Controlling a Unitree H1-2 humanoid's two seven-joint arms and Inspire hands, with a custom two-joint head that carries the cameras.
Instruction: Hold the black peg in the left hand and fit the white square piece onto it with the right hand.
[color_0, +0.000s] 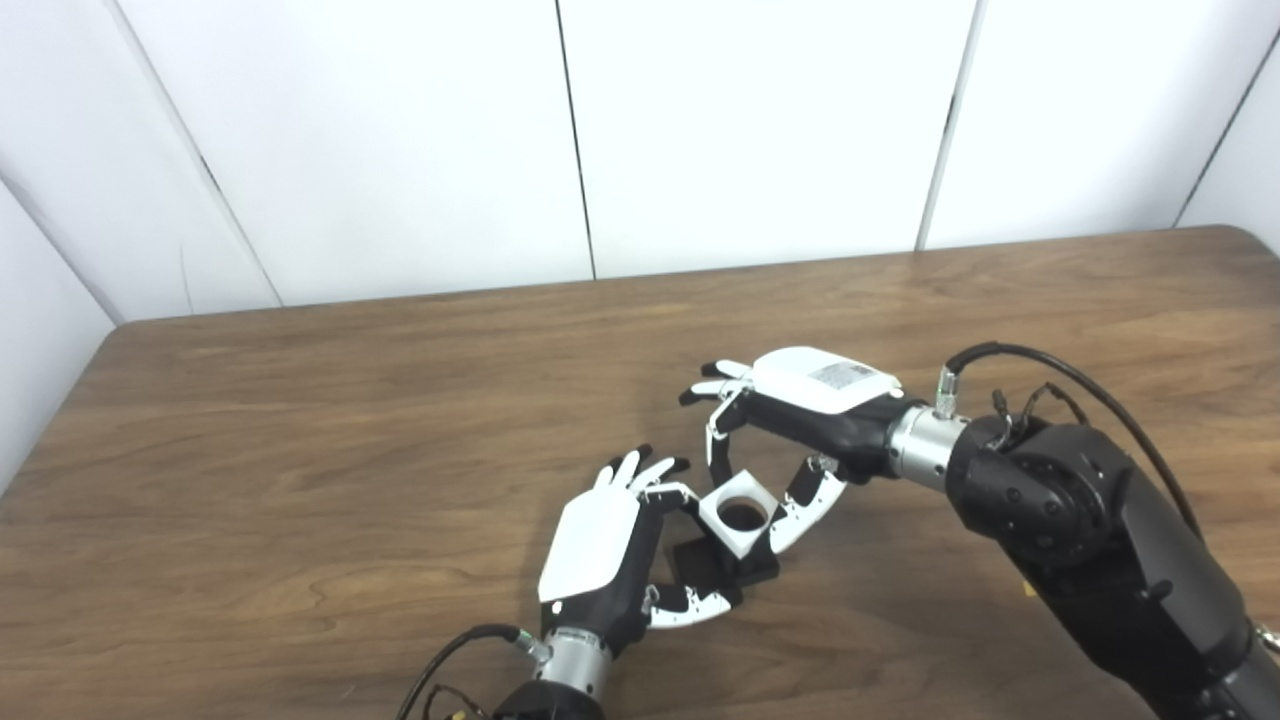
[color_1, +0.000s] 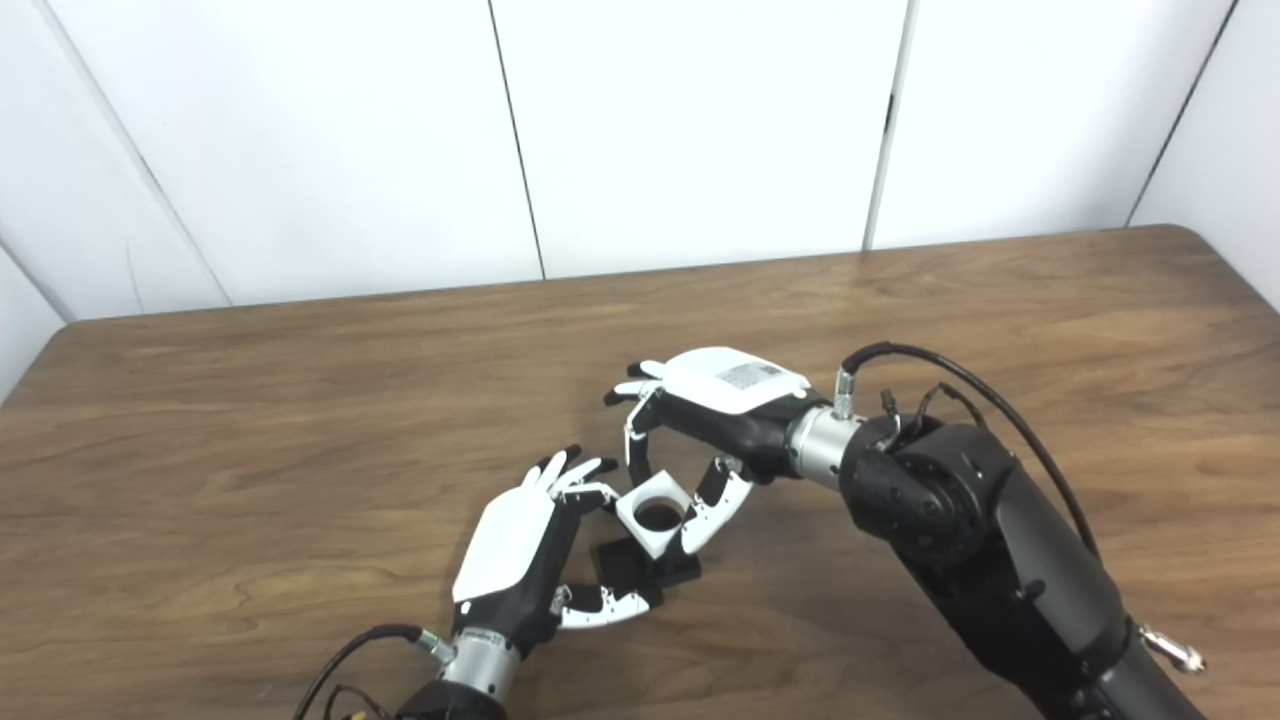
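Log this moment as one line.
left hand: at black peg base | right hand: shut on white square piece | piece over peg, seating unclear

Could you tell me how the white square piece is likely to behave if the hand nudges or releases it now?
The white square piece looks rigid, so it probably won't flex. Its flat faces suggest it won't roll. It sits tilted over the black peg, between the right hand fingers, so it may tip if released.
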